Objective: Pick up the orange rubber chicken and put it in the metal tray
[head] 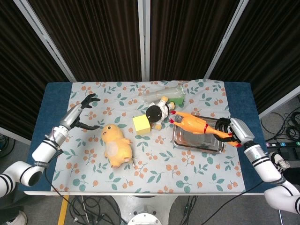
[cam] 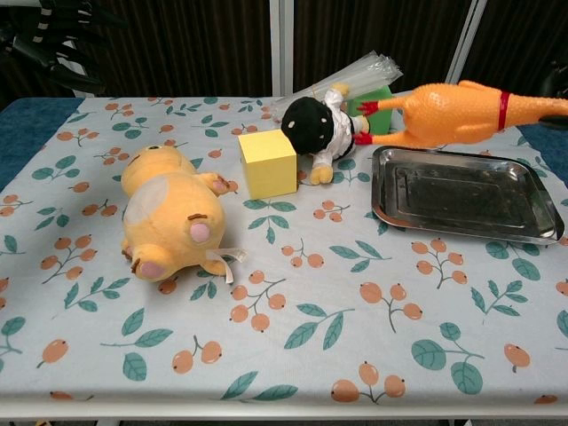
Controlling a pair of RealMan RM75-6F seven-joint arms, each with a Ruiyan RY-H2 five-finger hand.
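Fingers (head: 224, 127) grip chicken (head: 193, 124) over floral tablecloth (head: 154, 161), dark curtains (head: 112, 37) behind

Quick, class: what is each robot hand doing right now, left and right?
Left robot hand: open, fingers spread, holding nothing.
Right robot hand: holding the chicken by its head end, above the tray.

Lab: dark curtains (head: 101, 33), floor cables (head: 93, 206).

On my bench (cam: 293, 373), on a floral cloth (cam: 373, 293), lie a plush toy (cam: 173, 213), yellow block (cam: 267, 163), doll (cam: 317, 127), green block (cam: 376, 106) and metal tray (cam: 532, 232).
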